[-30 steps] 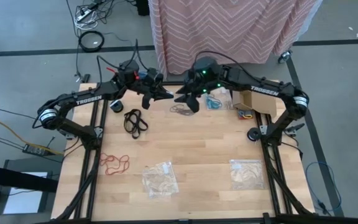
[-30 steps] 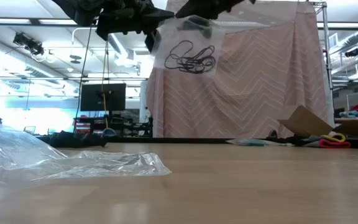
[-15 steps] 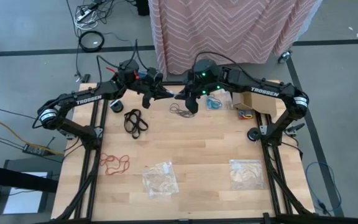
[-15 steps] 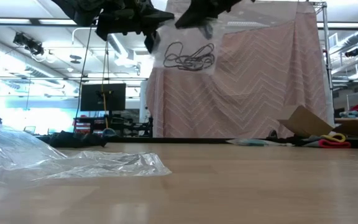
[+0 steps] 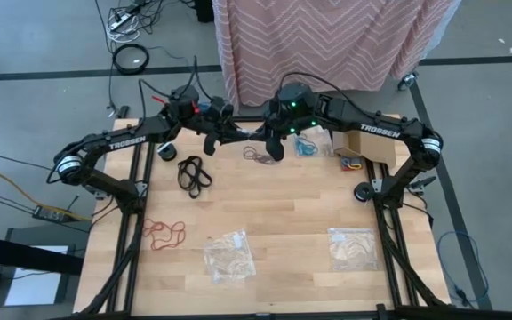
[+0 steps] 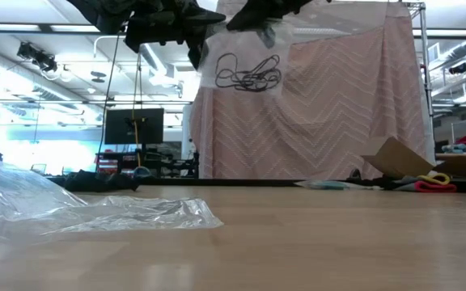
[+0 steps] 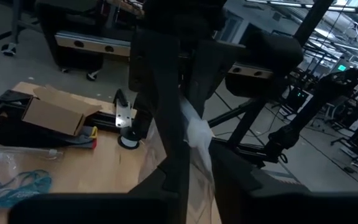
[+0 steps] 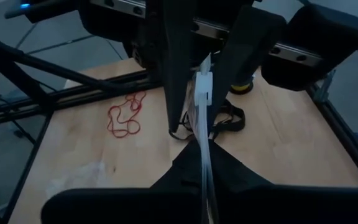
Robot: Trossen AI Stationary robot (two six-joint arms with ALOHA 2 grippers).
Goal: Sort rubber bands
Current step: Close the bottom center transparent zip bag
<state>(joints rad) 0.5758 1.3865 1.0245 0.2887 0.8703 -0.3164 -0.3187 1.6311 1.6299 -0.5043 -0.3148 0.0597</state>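
Plastic bag [image 6: 247,69] pinched by right gripper [image 5: 263,135] | dark bands inside: low and high views | left gripper [image 5: 238,133] part-open

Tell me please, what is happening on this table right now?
Both arms are raised over the far middle of the table, holding a clear plastic bag with dark rubber bands inside, hanging in the air. The right gripper is shut on the bag's top edge, and the left gripper is also at the bag. On the table lie black rubber bands, red rubber bands, teal rubber bands and two more bags.
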